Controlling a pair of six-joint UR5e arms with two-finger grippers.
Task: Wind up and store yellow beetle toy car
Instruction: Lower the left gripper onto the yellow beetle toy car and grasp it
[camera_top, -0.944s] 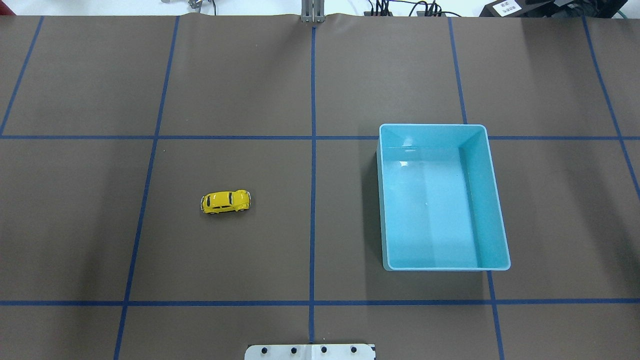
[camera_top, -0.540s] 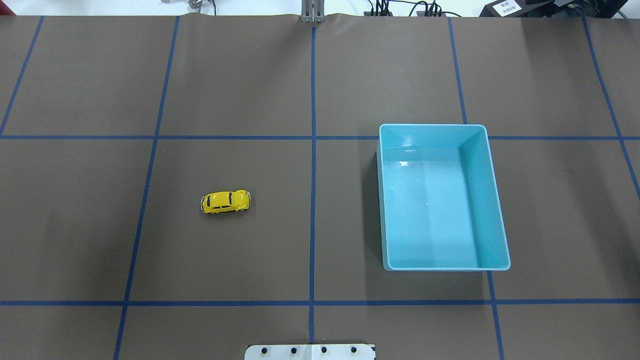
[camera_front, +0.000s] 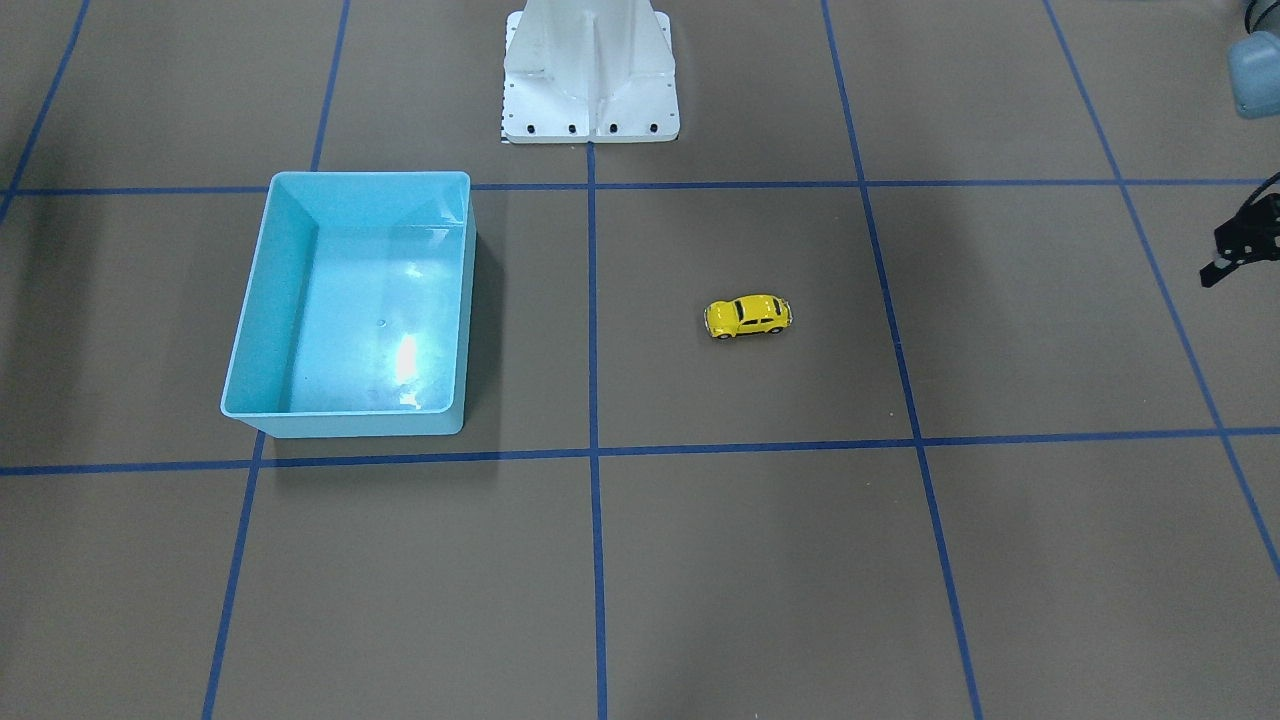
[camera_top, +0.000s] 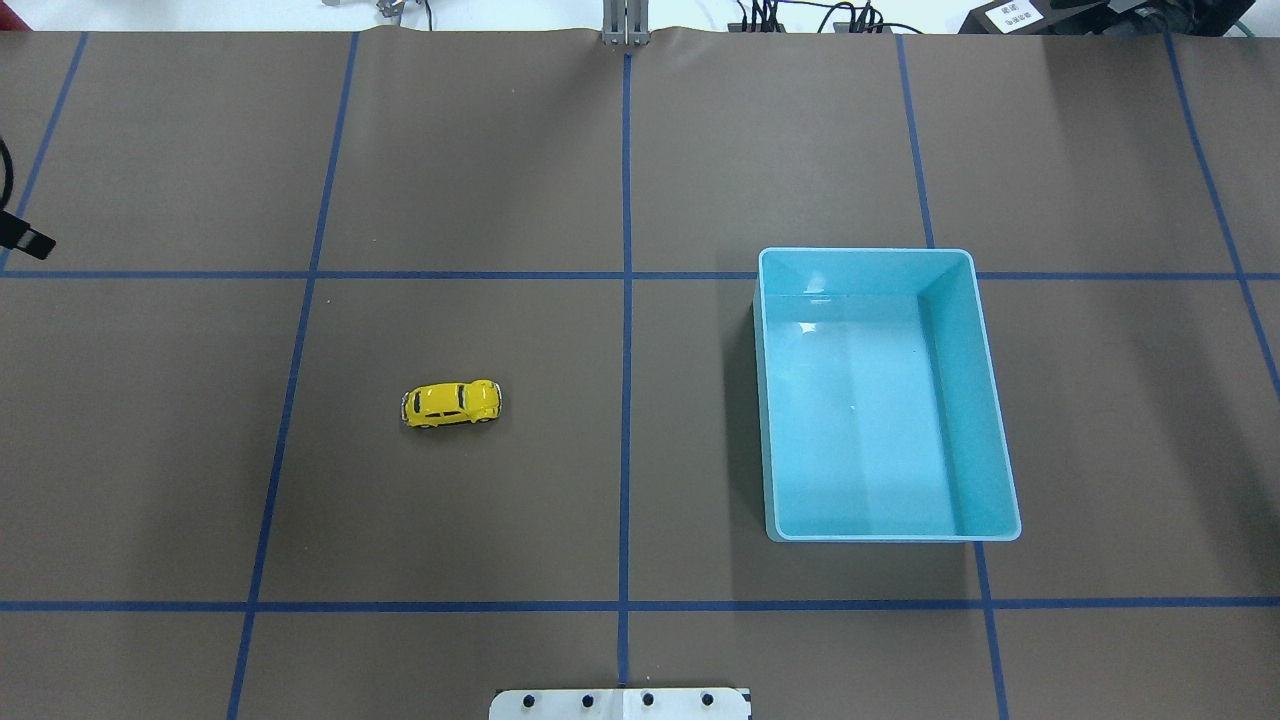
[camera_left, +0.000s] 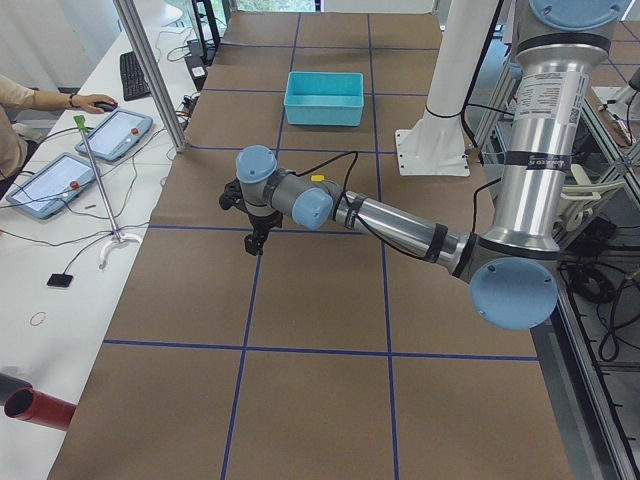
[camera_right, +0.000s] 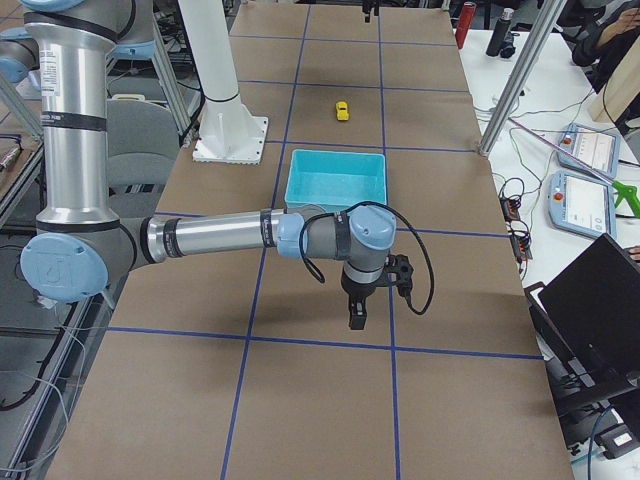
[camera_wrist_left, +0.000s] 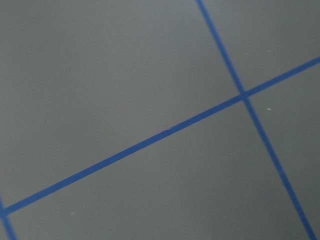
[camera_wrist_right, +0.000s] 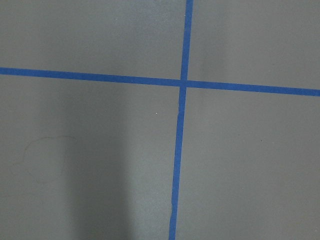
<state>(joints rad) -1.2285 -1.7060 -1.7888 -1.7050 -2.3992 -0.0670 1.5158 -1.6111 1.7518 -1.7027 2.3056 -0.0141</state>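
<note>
The yellow beetle toy car (camera_top: 452, 403) stands on its wheels on the brown mat, left of the middle tape line; it also shows in the front view (camera_front: 748, 316) and the right side view (camera_right: 342, 110). The light-blue bin (camera_top: 865, 253) stands empty to its right, well apart. My left gripper (camera_top: 28, 240) only peeks in at the overhead view's left edge, far left of the car and above the mat (camera_front: 1225, 262) (camera_left: 254, 243); I cannot tell its state. My right gripper (camera_right: 357, 315) shows only in the right side view, on the bin's near side; I cannot tell its state.
The white robot pedestal (camera_front: 590, 80) stands at the table's robot side. Blue tape lines grid the mat. Both wrist views show only mat and tape. Tablets (camera_left: 112, 135) and a metal pole (camera_left: 152, 75) stand on the operators' side.
The tip of my left gripper has come into the overhead view at its left edge. The car and the bin have not moved.
</note>
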